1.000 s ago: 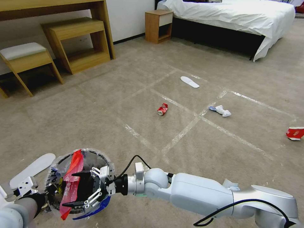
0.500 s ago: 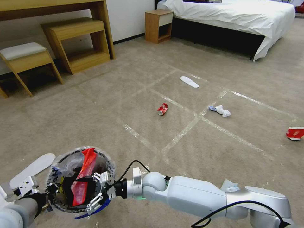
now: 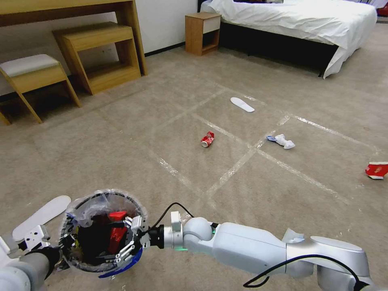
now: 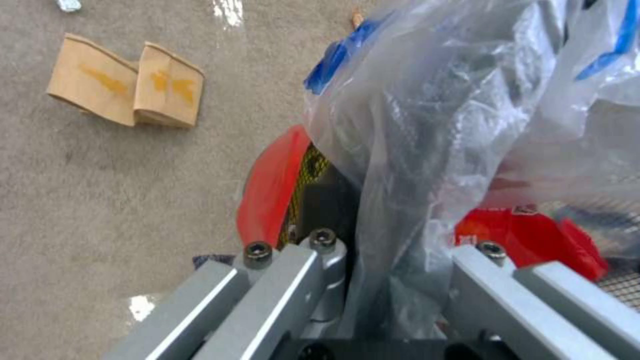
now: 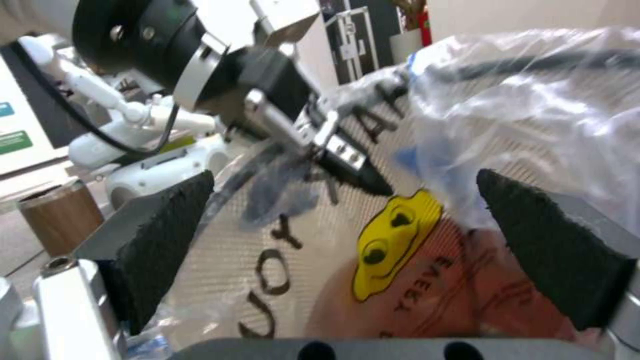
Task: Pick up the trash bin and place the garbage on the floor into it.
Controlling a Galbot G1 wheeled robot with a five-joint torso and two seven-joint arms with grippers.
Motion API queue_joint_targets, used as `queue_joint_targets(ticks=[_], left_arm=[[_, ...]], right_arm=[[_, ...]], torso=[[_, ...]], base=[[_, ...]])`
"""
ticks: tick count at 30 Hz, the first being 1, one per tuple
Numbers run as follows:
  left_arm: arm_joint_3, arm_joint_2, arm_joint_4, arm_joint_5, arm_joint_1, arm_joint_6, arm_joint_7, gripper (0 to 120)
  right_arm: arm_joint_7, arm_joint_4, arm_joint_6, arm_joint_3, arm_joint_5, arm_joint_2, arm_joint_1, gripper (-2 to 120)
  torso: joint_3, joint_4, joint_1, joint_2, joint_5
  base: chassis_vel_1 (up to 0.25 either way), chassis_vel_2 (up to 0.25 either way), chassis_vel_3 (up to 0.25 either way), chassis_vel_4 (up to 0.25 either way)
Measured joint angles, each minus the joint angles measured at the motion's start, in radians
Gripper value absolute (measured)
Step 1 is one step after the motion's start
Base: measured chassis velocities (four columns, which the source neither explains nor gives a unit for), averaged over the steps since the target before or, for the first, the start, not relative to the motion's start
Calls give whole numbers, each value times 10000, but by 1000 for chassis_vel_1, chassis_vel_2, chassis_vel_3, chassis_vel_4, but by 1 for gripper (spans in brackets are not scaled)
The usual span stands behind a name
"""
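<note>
- While the left hand [image 3: 60,242] clamps the near rim of the trash bin [image 3: 81,210] through its crinkled plastic liner, the bin hangs above the floor [image 3: 121,153] at the robot's lower left.
- In the left wrist view the left hand's metal fingers [image 4: 280,280] are closed on the liner [image 4: 427,150] and the bin wall.
- The right hand [image 3: 117,242] reaches into the bin's mouth from the right, its fingers spread wide and gripping nothing; in its wrist view the two dark pads [image 5: 167,235] stand far apart.
- A red wrapper [image 3: 118,230] lies inside the bin, just beside the right hand's fingers.
- A crushed red can [image 3: 207,139] lies on the carpet ahead, near a tape crossing.
- Crumpled white paper [image 3: 281,141] lies to the can's right, and a white insole [image 3: 242,104] farther back.
- A red-white carton [image 3: 376,169] sits at the right edge.
- Another white insole [image 3: 40,216] lies just left of the bin.
- A folded brown cardboard scrap [image 4: 127,82] lies on the carpet in the left wrist view.
</note>
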Motion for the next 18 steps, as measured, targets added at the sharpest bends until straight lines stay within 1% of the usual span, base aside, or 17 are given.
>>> queue_joint_targets(ticks=[10,12,18], left_arm=[[-37,80,60,-25,-8,4,18,0],[-44,98,100,-26,-36,4,18,0],[-27,99,192,-32,-134,4,-8,0]], right_arm=[[49,508,-54,-104,127,-346,271,100],[-90,861,-89,-76,242,-497,369,100],[-292,1368,-171,7,447,-755,560,100]], torso=[[0,0,0,0,0],[0,0,0,0,-1],[0,1,0,0,-1]], base=[[0,0,0,0],[0,0,0,0],[0,0,0,0]])
